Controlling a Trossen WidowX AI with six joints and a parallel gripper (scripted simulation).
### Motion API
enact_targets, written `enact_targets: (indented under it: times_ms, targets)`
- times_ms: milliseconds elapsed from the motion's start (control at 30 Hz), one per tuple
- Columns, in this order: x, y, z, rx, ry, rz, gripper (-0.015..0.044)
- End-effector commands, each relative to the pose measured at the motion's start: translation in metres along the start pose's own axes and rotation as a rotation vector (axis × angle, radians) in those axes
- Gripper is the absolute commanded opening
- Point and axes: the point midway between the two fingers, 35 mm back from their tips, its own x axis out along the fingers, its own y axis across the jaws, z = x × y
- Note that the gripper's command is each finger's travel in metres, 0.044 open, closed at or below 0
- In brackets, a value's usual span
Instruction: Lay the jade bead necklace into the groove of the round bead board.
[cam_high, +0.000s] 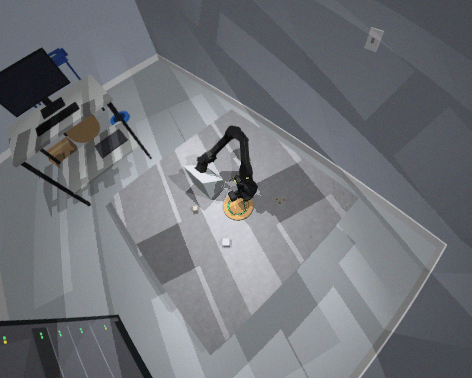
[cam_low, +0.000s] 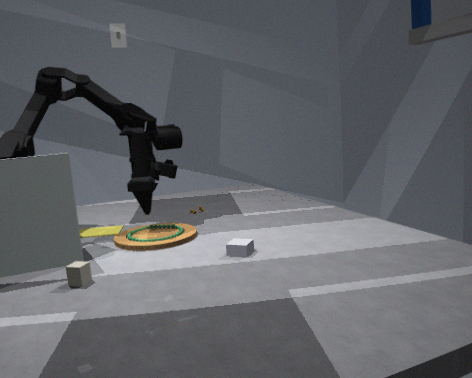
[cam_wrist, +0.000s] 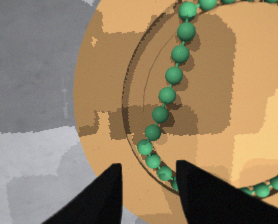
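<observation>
Gripper (cam_high: 233, 197) (cam_low: 146, 213) (cam_wrist: 148, 170), one, points down above the board, its two fingers partly open with nothing between them. One jade bead necklace (cam_high: 237, 215) (cam_low: 150, 240) (cam_wrist: 174, 75) lies on one round bead board (cam_high: 238, 219) (cam_low: 191, 234) (cam_wrist: 100, 75); in the wrist view, one run of beads cuts inside the groove, so seating is incomplete. One yellow sheet (cam_low: 102, 231) and one upright grey panel (cam_high: 212, 190) (cam_low: 35, 215) stand near the board. Seen from the top, one beige block (cam_high: 195, 209) (cam_low: 79, 274) sits toward the table's (cam_high: 225, 310) (cam_low: 380, 300) left corner, one white block (cam_high: 226, 242) (cam_low: 240, 248) toward its bottom corner, and small orange pieces (cam_high: 283, 201) (cam_low: 201, 209), count unclear, toward its right corner.
</observation>
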Motion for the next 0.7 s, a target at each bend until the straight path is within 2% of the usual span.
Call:
enact_targets:
  times_ms: [0,233,667]
  targets:
    - [0.013,0.000,-0.005,-0.002,0.007,0.000,0.0120]
    - [0.010,0.002,-0.001,-0.013,-0.001,0.002,0.0120]
    - [0.030,0.000,-0.004,-0.005,0.005,0.001,0.0120]
